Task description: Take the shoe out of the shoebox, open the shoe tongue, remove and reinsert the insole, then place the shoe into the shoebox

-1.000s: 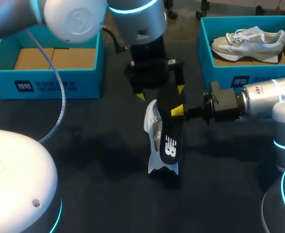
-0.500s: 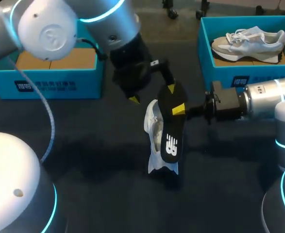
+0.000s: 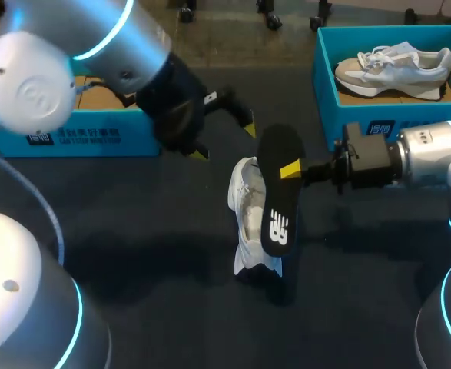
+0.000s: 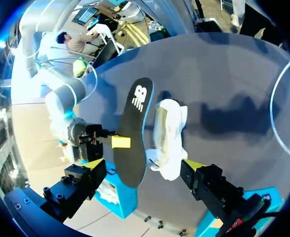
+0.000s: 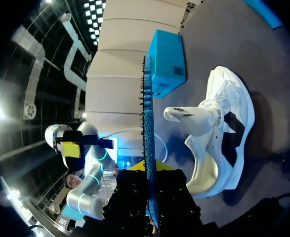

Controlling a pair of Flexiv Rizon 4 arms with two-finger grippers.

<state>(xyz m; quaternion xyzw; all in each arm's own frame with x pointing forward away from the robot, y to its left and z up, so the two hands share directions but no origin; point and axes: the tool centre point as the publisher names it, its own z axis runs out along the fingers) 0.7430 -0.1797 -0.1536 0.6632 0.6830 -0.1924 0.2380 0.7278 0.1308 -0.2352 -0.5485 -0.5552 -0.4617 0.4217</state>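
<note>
Pulled back from the shoe (image 3: 243,196), the left gripper (image 3: 223,141) is held open, empty; the insole (image 3: 276,209) is pinched by the right gripper (image 3: 290,170) beside the shoe, which, unsteadied, could be shoved.

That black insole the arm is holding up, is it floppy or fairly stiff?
Probably fairly stiff: the right gripper pinches the insole at one spot, yet it shows as a straight line edge-on in the right wrist view, without drooping. Likely light too, being so thin.
</note>
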